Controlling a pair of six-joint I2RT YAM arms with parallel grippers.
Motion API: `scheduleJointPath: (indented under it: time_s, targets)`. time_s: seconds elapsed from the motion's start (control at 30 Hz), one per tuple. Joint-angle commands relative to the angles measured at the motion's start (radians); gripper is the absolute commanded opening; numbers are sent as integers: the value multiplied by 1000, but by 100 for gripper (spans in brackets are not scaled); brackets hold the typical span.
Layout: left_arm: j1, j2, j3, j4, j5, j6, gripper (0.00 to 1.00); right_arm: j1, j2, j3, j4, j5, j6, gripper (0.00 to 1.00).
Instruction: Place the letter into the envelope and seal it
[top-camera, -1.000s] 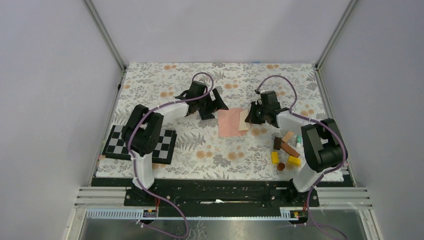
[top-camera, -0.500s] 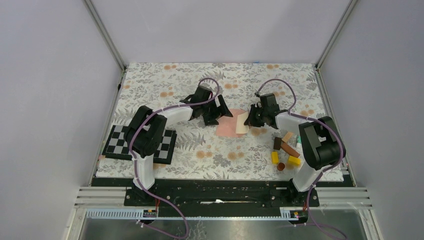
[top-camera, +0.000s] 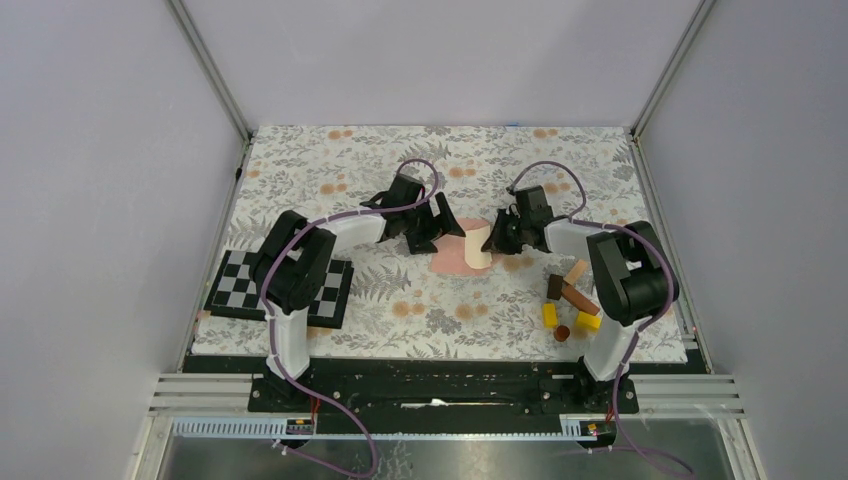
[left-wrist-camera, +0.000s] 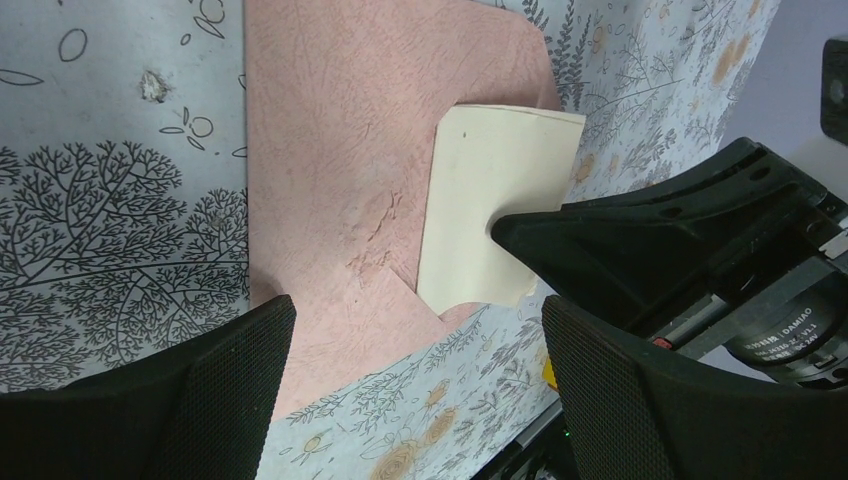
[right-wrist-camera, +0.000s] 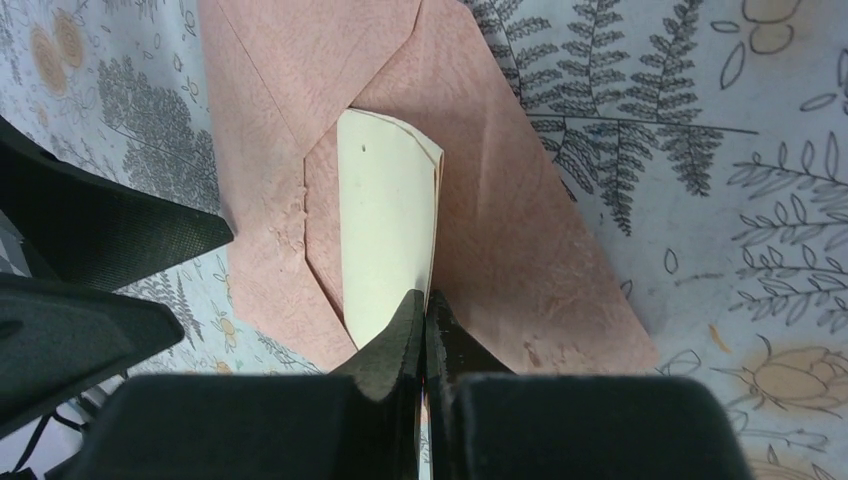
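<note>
Insertion step: the right tool (right-wrist-camera: 425, 315), clenched on the letter (right-wrist-camera: 385, 230), holds its tip at the mouth of the envelope (right-wrist-camera: 520, 250), mid-worktop (top-camera: 400, 300). The left tool (left-wrist-camera: 418, 330), released, hovers at the envelope's 10 o'clock. Next, likely: slide the letter fully in, then close the flap.

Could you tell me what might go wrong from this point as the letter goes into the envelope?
1. The right end effector pinches the cream letter by one edge only; the bowed sheet could buckle against the envelope mouth instead of sliding in.
2. The left end effector is open and does not appear to pin the envelope, so a push may just slide it.
3. The two end effectors sit close together and might collide.
</note>
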Motion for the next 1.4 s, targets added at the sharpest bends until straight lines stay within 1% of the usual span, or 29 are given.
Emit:
scheduleJointPath:
  time_s: [0.0,0.2,0.5,0.63,0.77,0.93,1.0,1.17,1.37]
  targets:
    - [-5,6,-17,48,23,-5,94,-4,36,55,25,-39,35,0]
    - [-5,10,-19,58,28,-7,94,-2,68,73,51,-60,68,0]
    - [1,3,-17,68,42,-2,94,-2,84,69,70,-66,74,0]
    - [33,-39,-28,63,31,23,94,-2,86,70,70,-60,67,0]
    - [50,-49,-17,35,1,68,94,-3,96,77,69,-63,60,0]
    - [54,-22,19,-13,-48,119,94,-3,105,83,69,-66,55,0]
    - [54,-2,34,-23,-44,127,94,-2,108,85,68,-67,54,0]
    - [27,25,45,-25,-26,116,94,4,119,92,85,-70,69,0]
    - [5,32,19,17,3,67,94,49,142,107,115,-59,107,0]
